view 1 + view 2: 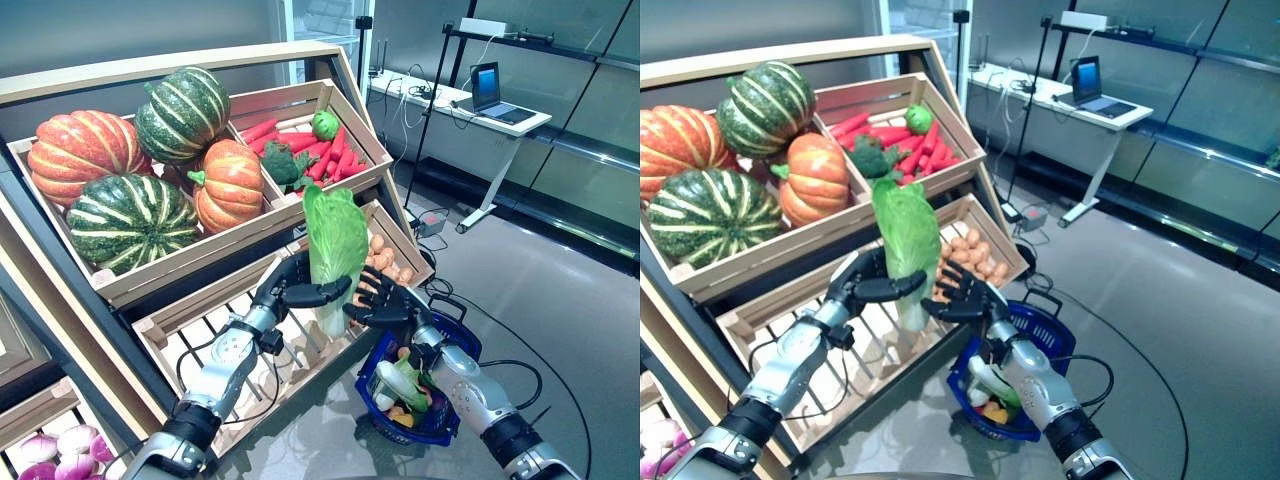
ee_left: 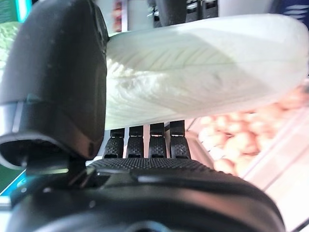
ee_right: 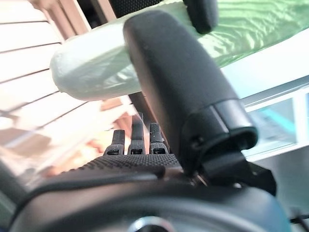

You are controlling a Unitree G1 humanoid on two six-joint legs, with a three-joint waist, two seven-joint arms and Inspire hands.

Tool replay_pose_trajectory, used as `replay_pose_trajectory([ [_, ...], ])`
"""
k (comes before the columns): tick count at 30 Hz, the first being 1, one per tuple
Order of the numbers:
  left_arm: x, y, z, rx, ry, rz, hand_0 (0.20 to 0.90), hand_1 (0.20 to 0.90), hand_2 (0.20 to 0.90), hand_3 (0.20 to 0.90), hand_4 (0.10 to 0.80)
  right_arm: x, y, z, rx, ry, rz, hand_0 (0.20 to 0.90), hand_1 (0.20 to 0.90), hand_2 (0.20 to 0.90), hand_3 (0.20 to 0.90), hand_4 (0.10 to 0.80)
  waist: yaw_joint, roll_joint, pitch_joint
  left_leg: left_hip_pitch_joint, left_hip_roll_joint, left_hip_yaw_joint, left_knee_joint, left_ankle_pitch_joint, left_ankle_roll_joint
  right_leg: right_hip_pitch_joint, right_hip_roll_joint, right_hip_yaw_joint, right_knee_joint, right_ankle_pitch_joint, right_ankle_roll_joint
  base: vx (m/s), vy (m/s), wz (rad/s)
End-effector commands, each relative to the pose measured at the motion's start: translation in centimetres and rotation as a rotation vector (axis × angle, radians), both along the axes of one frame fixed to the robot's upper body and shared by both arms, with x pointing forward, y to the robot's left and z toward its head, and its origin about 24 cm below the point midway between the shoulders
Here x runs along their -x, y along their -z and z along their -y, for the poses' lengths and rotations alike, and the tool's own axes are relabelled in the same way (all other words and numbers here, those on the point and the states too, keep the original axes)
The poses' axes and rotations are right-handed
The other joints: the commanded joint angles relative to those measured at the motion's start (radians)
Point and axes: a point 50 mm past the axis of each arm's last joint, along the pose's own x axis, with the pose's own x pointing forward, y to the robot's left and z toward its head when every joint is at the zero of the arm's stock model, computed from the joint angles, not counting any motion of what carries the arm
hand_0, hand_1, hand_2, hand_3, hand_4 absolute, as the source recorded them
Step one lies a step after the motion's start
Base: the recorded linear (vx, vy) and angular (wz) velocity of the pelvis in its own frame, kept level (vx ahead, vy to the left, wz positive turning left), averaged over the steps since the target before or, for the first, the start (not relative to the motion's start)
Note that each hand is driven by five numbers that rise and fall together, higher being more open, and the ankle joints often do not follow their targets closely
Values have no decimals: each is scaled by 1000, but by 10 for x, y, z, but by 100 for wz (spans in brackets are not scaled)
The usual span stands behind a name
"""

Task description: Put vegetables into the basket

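A tall napa cabbage, green leaves up and white stalk down, stands upright in the air over the lower slatted crate. My left hand is shut on its stalk from the left, thumb and fingers wrapped round it. My right hand rests against the stalk's right side with fingers spread and fairly straight; its thumb crosses the stalk. A blue basket sits low under my right forearm, holding a few vegetables.
The upper crates hold orange and green pumpkins and carrots with broccoli. Potatoes fill the lower right crate behind the cabbage. Purple onions lie at the bottom left. A desk with a laptop stands at the back right.
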Motion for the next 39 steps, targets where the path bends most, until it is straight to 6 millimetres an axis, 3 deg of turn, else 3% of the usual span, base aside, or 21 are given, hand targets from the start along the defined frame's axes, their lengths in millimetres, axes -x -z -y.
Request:
replay_pose_trajectory([
  [1,-16,-76,54,129,214,376,300,300,300,300,400,-20,-104,-22,-287,-1,525,900,900,900,900,800,12,11,-11,20,-7,-19,8,-89,6,27,-30,33,3,-21,-13,11,3,3],
  [3,-16,-68,48,122,193,352,300,300,300,300,400,-17,-113,-15,-349,-23,570,900,900,900,900,800,11,11,-14,22,-6,-18,8,-92,7,28,-29,34,3,-25,-12,17,-1,4],
  [8,-16,-59,38,99,148,329,300,300,300,300,400,-12,-108,-7,-424,-47,540,900,900,900,900,800,6,8,-19,23,-4,-18,8,-94,7,29,-28,36,3,-28,-11,0,0,0],
  [19,-19,-46,29,-19,94,296,300,300,300,300,400,-5,-119,-12,-537,-113,565,900,900,900,900,800,1,7,-14,17,0,-15,8,-89,5,23,-27,39,3,-28,-10,0,0,0],
  [31,-16,-6,13,-159,20,161,300,300,300,300,400,-5,-140,-4,-506,-121,684,900,900,900,900,800,-1,5,-21,18,3,-8,8,-88,3,22,-25,45,3,-29,-9,0,0,0],
  [39,-8,17,-5,-227,-61,89,300,300,300,300,400,-9,-151,13,-365,-78,765,900,900,900,900,800,0,-1,-19,17,6,-7,8,-88,0,21,-23,49,3,-31,-9,0,-2,-1],
])
